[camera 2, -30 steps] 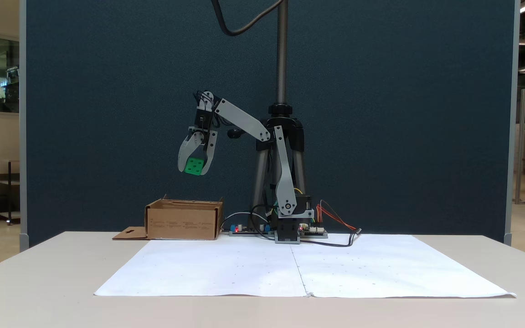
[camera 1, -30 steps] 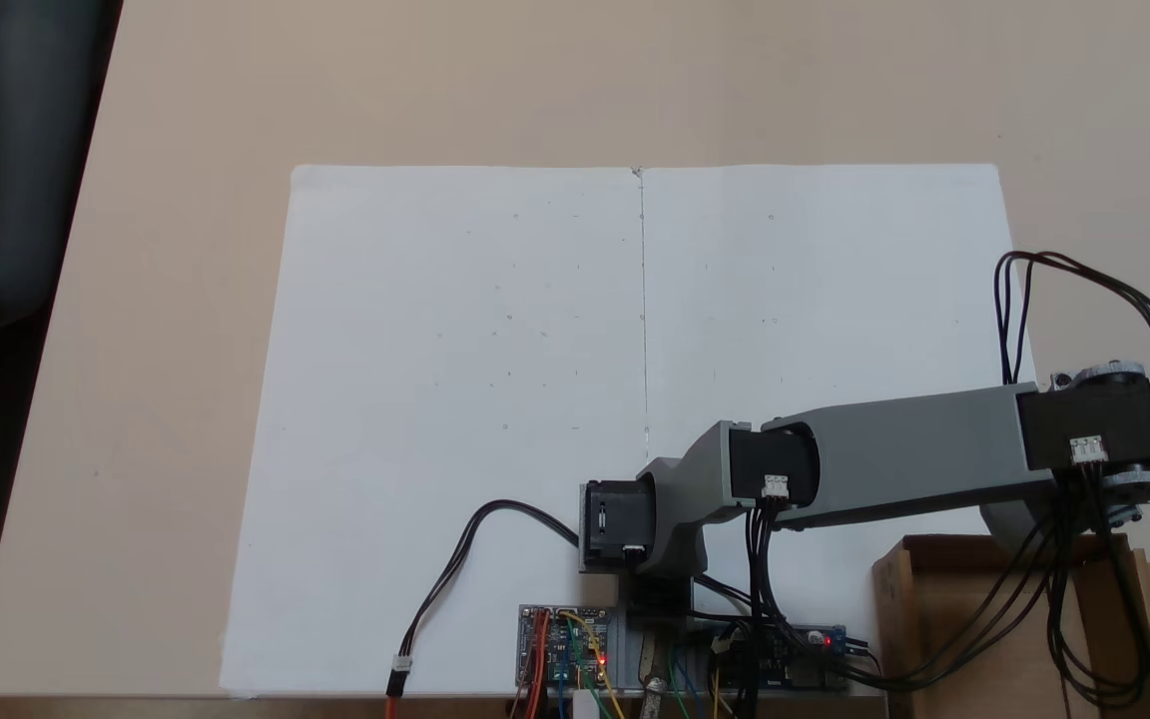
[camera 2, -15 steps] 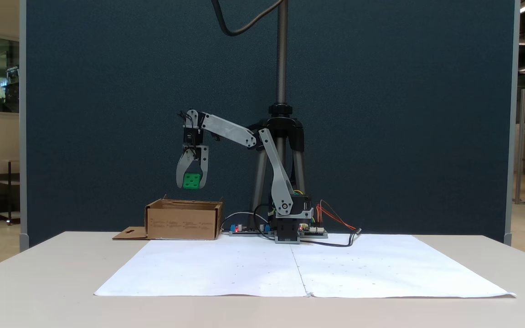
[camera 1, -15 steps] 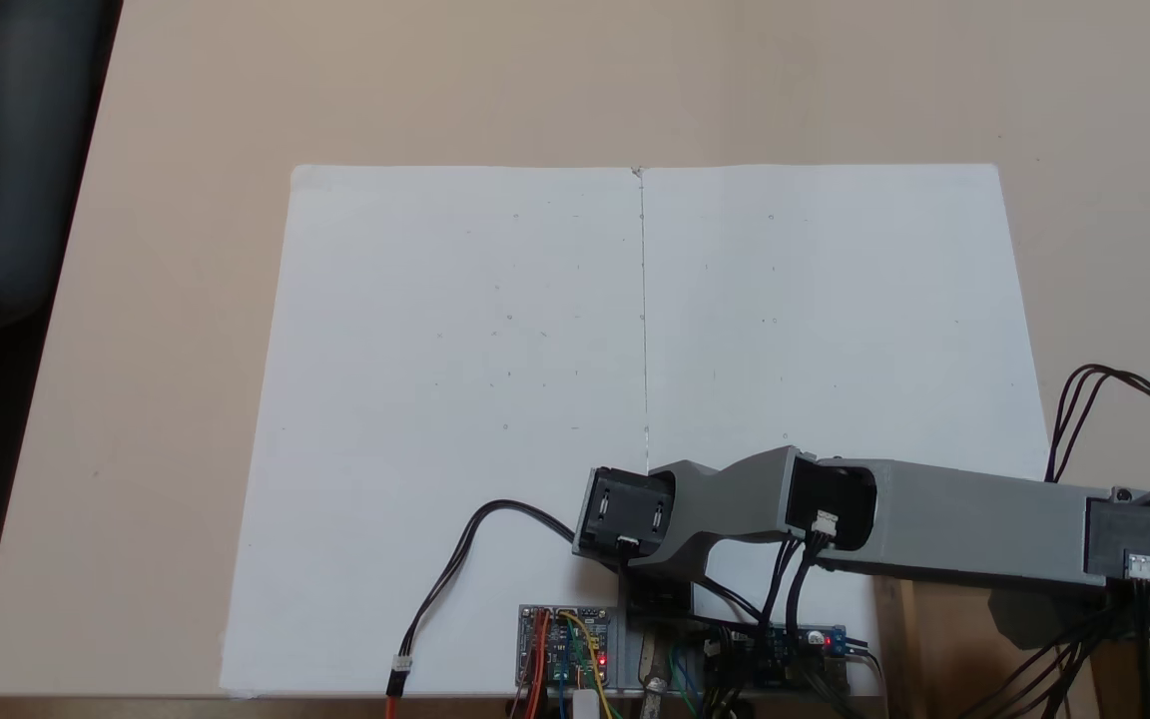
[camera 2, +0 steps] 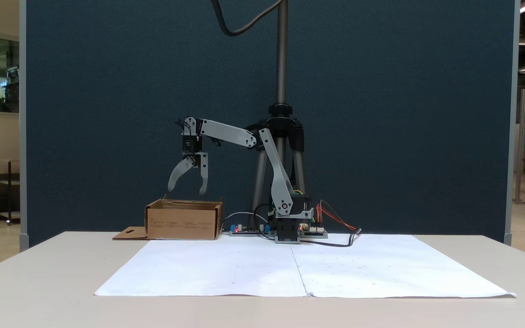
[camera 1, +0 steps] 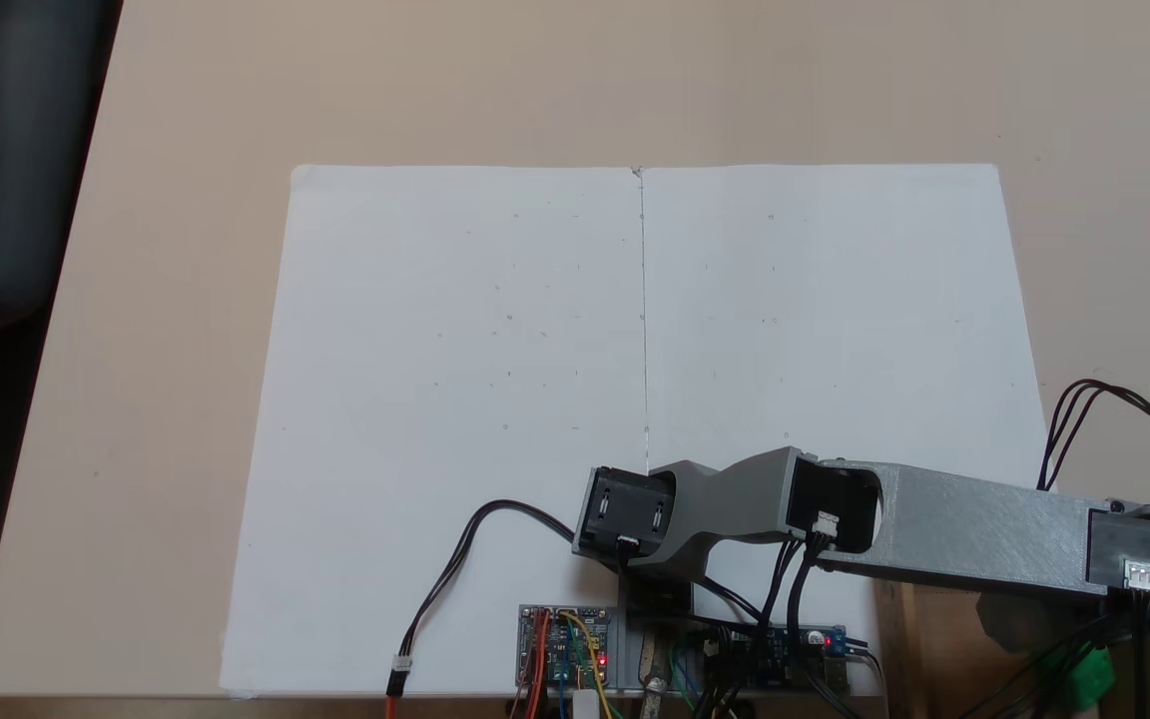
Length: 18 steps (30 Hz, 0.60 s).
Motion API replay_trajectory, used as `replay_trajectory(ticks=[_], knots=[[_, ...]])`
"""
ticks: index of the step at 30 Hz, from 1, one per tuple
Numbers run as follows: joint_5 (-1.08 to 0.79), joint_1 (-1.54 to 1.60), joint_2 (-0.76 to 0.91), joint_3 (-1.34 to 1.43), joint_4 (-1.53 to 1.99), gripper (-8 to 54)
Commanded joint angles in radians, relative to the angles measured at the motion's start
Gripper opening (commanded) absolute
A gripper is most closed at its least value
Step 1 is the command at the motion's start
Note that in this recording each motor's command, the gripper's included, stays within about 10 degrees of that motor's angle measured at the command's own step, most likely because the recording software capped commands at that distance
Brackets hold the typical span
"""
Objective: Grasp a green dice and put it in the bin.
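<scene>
Jaws of the grey gripper (camera 2: 187, 189) spread wide and empty above the brown cardboard bin (camera 2: 183, 222). Small bright green dice (camera 1: 1084, 679) lies inside, at four o'clock in the top-down view. Best retreat straight upward, clear of walls.

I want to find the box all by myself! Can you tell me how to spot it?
Start at the white paper spread over the table, then look to the grey robot arm standing at its far edge. In that fixed view, the bin sits on the table left of the arm's base, right under the open gripper. It is the brown cardboard thing beside the grey arm and coloured wires.
</scene>
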<state>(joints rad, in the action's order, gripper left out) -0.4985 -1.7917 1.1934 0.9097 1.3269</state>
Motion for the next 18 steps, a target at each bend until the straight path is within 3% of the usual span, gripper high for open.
replay_trajectory(ticks=[1, 10, 18], knots=[[-0.109, -0.014, 0.023, -0.009, -0.052, 44.7], [-0.097, 0.008, 0.067, -0.011, -0.060, 43.2], [0.224, 0.436, 0.351, -0.015, 0.051, 42.2]])
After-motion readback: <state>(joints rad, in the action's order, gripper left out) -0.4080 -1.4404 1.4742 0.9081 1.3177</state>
